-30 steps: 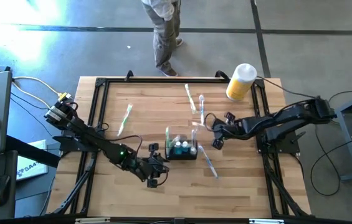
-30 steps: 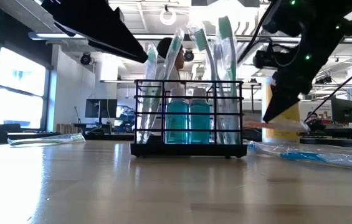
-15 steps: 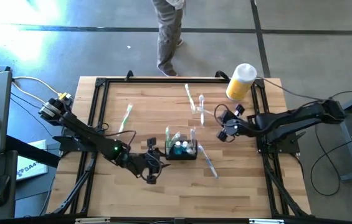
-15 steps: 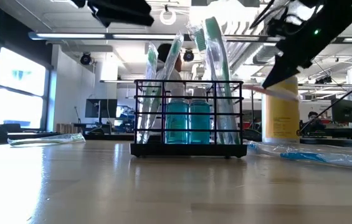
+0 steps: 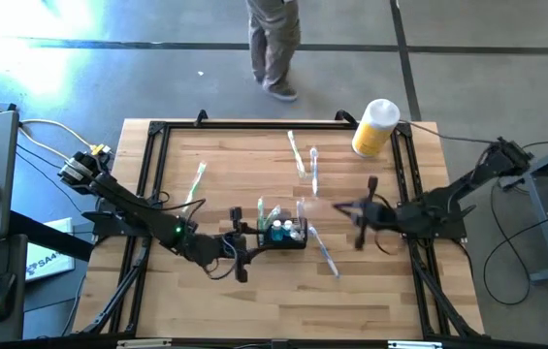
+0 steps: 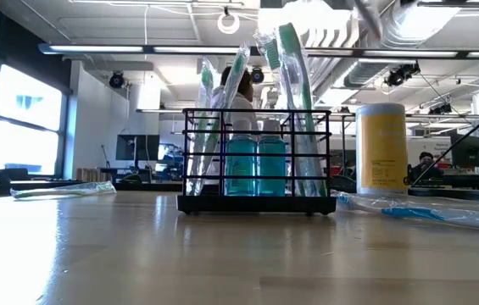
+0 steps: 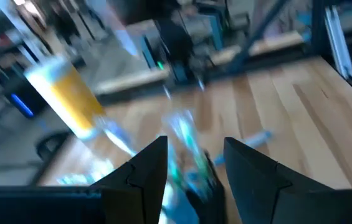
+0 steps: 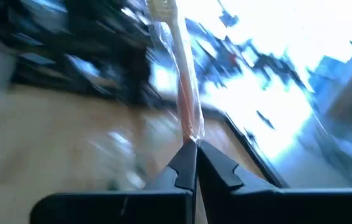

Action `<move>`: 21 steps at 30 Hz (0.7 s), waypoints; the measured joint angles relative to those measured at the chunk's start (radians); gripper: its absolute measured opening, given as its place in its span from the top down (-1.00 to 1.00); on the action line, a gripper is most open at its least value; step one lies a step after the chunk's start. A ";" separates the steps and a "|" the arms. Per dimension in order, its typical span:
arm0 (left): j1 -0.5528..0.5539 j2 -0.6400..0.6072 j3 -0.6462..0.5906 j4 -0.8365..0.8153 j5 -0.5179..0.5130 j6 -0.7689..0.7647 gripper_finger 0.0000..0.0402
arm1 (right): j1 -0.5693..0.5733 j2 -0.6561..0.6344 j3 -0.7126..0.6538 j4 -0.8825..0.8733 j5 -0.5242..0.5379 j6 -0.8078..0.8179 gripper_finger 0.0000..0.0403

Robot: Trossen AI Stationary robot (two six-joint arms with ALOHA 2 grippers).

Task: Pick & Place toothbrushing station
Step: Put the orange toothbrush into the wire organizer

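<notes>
We see the caddy (image 5: 283,233) standing upright near the middle of the table (image 5: 225,301), a black wire box. In the low view it holds two blue bottles (image 6: 256,165) side by side and several wrapped toothbrushes (image 6: 294,93) that stick up well above its rim.

Our left gripper (image 5: 246,242) is raised well above the caddy's height, on the caddy's left side. Its fingers (image 7: 147,171) stand apart in the left wrist view, with the caddy's blurred contents showing in the gap between them.

Our right gripper (image 5: 361,211) is to the right of the caddy and apart from it, blurred in the high view. In the right wrist view its fingers are pinched together on a wrapped brush (image 8: 179,68) with an orange handle, which points away from the fingertips.

More wrapped brushes lie flat on the table: one green (image 5: 196,184) toward the left, two (image 5: 305,160) near the far edge, one blue (image 5: 325,254) just right of the caddy. A yellow cylinder (image 5: 374,128) with a white cap stands at the far right corner. A person's legs (image 5: 275,48) show beyond the far edge.
</notes>
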 joint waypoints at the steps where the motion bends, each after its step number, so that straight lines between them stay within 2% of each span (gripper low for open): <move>1: 0.000 0.000 0.000 0.040 -0.006 0.039 0.25 | 0.025 0.009 0.001 0.054 -0.023 -0.056 0.99; 6: 0.000 0.000 0.000 0.269 0.007 0.238 0.25 | 0.088 0.069 0.000 0.236 -0.134 -0.188 0.99; 10: 0.014 0.000 0.000 0.377 0.080 0.338 0.25 | 0.084 0.141 0.001 0.346 -0.167 -0.246 0.99; 17: 0.084 0.005 0.000 0.409 0.301 0.344 0.25 | 0.068 0.265 0.001 0.546 -0.171 -0.333 0.99; 21: 0.125 0.005 0.000 0.412 0.400 0.272 0.25 | 0.064 0.316 0.001 0.641 -0.153 -0.341 0.99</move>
